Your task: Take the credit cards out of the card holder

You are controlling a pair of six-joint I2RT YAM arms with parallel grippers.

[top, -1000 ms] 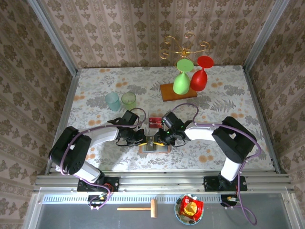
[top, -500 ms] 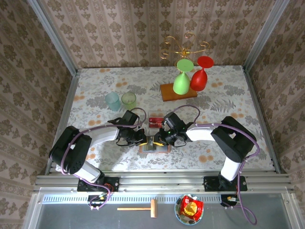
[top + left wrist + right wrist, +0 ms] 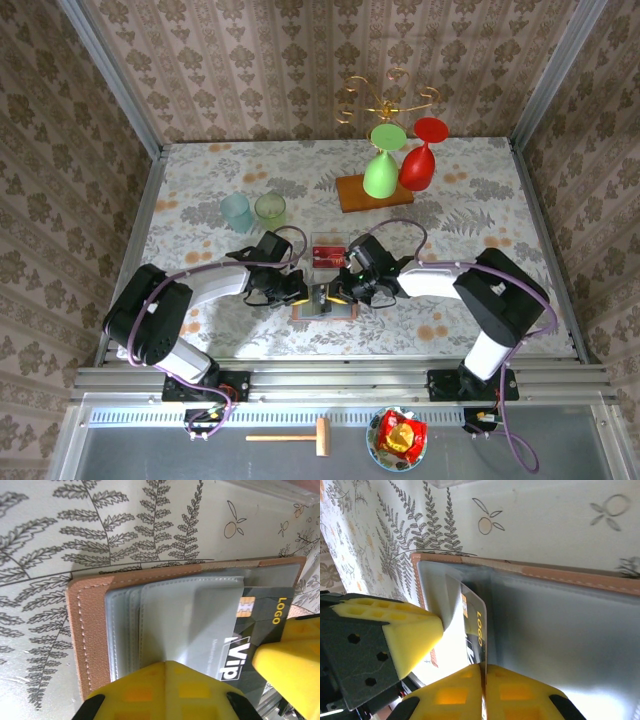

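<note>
The card holder [image 3: 325, 312] lies open on the table near the front, brown leather [image 3: 90, 630] outside and grey lining [image 3: 560, 630] inside. A black credit card [image 3: 260, 625] marked VIP and LOGO sticks partway out of a grey pocket. My right gripper [image 3: 484, 666] is shut on that card's [image 3: 474, 625] free edge. My left gripper [image 3: 166, 664] is shut, its yellow tips pressing down on the grey pocket. From above, the left gripper [image 3: 303, 294] and right gripper [image 3: 338, 293] meet over the holder. A small stack of red credit cards [image 3: 327, 254] lies in a clear plastic box just behind it.
At the back stands a wooden board [image 3: 352, 196] with a green goblet [image 3: 380, 172] and a red goblet [image 3: 420, 165] under a gold rack [image 3: 385, 100]. A blue cup [image 3: 237, 212] and a green cup [image 3: 270, 210] stand back left.
My right gripper has closed onto the black card's edge and its wrist has shifted slightly right. The left gripper has stayed shut on the pocket.
</note>
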